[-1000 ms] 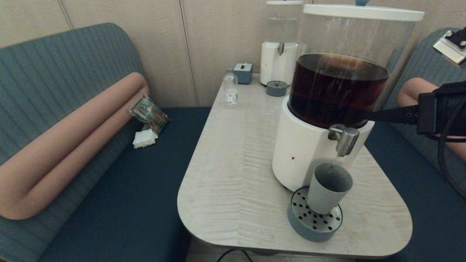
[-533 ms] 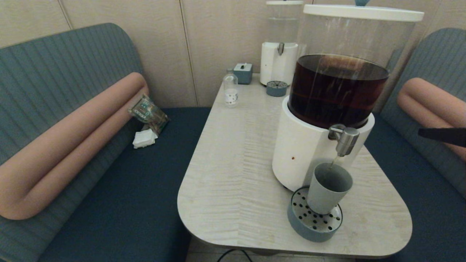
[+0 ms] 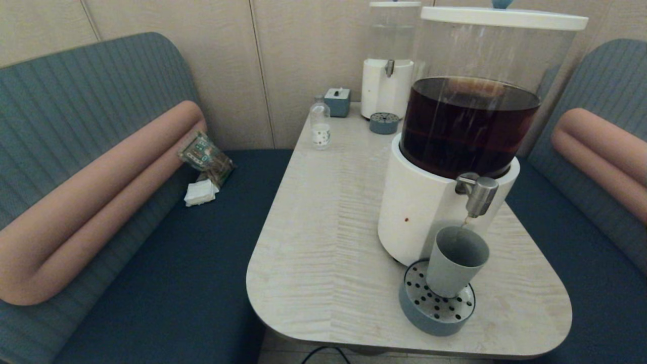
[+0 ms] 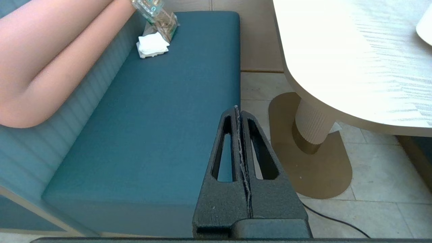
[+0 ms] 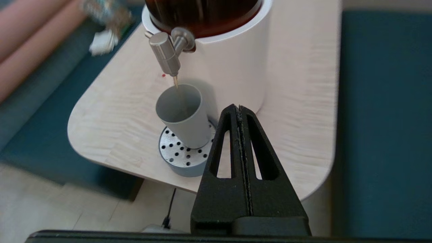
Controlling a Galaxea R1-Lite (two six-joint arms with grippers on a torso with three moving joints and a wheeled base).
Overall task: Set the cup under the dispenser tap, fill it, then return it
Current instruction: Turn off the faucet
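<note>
The grey-blue cup (image 3: 454,263) (image 5: 184,114) stands upright on the round perforated drip tray (image 3: 434,308) (image 5: 175,155), directly under the steel dispenser tap (image 3: 478,193) (image 5: 165,54). A thin brown stream runs from the tap into the cup. The tap belongs to the large white-based dispenser (image 3: 429,207) holding dark liquid. My right gripper (image 5: 239,109) is shut and empty, held back from the table's near right edge, apart from the cup. My left gripper (image 4: 237,110) is shut and empty, held above seat height, short of the left bench's near end. Neither arm shows in the head view.
At the table's (image 3: 328,227) far end stand a smaller clear-liquid dispenser (image 3: 388,86) with its own small tray (image 3: 384,123), a grey box (image 3: 337,101) and a small labelled bottle (image 3: 320,124). A snack packet (image 3: 205,156) and a white napkin (image 3: 200,192) lie on the left bench.
My right arm has pulled back from beside the dispenser and left the head view to the right. The cup stays under the tap with the stream running.
</note>
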